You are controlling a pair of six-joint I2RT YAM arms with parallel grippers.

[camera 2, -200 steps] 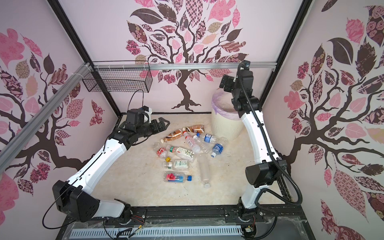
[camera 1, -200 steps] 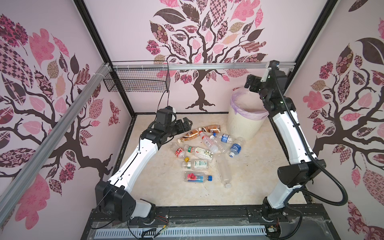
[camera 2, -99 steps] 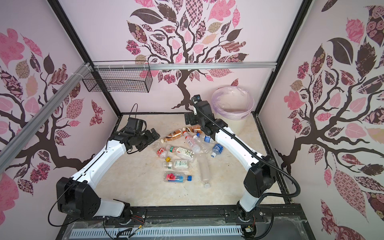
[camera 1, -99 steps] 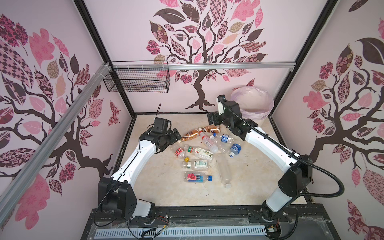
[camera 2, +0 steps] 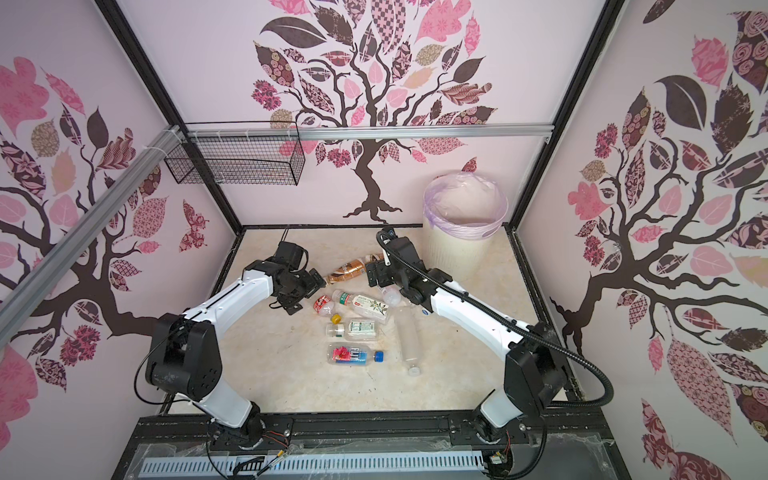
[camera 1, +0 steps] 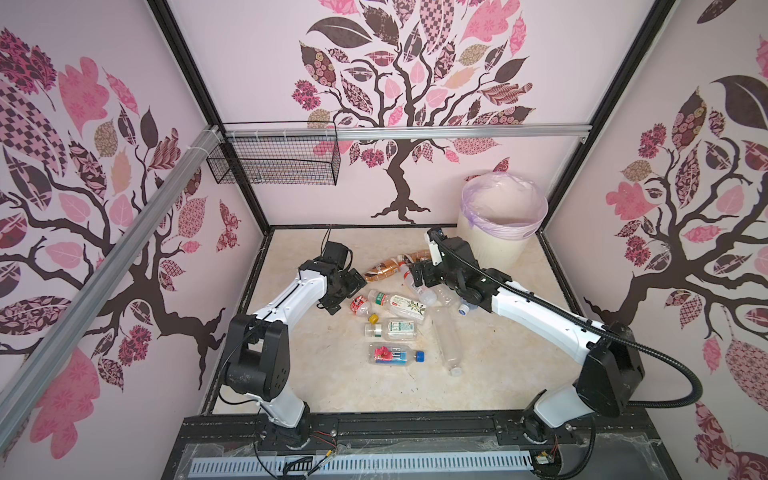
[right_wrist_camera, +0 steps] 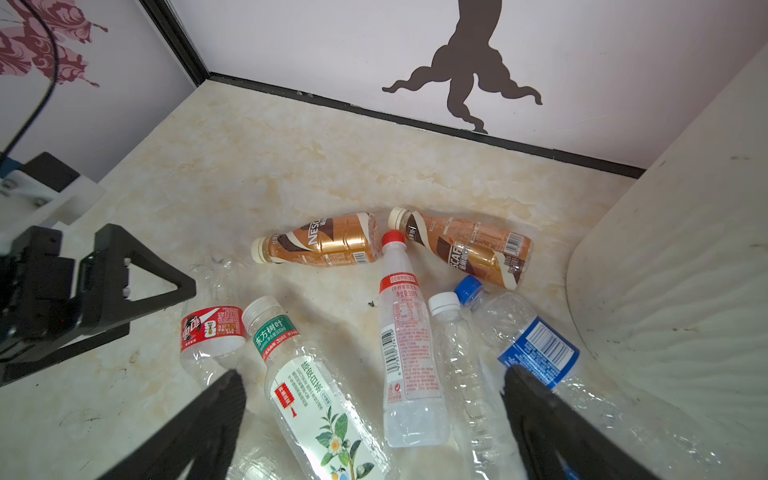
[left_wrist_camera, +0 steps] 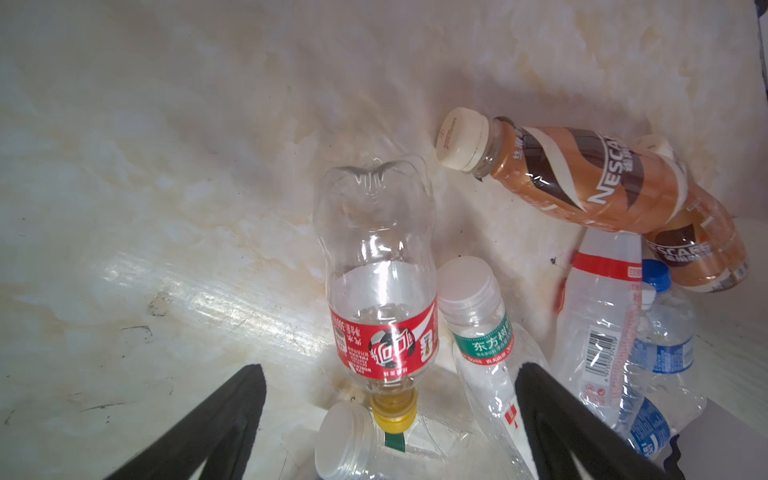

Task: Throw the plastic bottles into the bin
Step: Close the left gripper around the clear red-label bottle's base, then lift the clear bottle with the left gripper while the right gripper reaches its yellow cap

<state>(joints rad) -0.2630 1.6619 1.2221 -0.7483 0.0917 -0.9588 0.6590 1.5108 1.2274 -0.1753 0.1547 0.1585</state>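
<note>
the left gripper [left_wrist_camera: 392,370] hangs low, fingers spread wide, nothing between them. the red-label bottle [left_wrist_camera: 382,291] lies lengthwise straight ahead of the fingertips, yellow cap toward them. the green-banded bottle [left_wrist_camera: 482,332] lies alongside it and runs under one fingertip. my worry: closing here could pinch both, or the smooth round body could squirt forward out of the pads.

the right gripper [right_wrist_camera: 374,374] is just as wide and just as empty. the tea bottle [right_wrist_camera: 316,399], the red-capped bottle [right_wrist_camera: 407,353] and a clear white-capped one crowd the span ahead of its fingertips. the blue-label bottle [right_wrist_camera: 536,349] lies well below one finger. a grab could take two, and the looser one would likely drop short. the left fingers show close by, so both arms working this one cluster could knock together.

the bin [camera 1: 498,245] stands near, beyond the blue-label side, its rim well above the fingers. a low carry could clip the rim or snag the lilac liner.

the tabletop [camera 1: 332,386] is glossy marbled cream, so bottles should slide and roll easily. the walls are pale pink with tree decals. a wire basket [camera 1: 274,162] hangs on the back rail; the bin is in the far corner.
</note>
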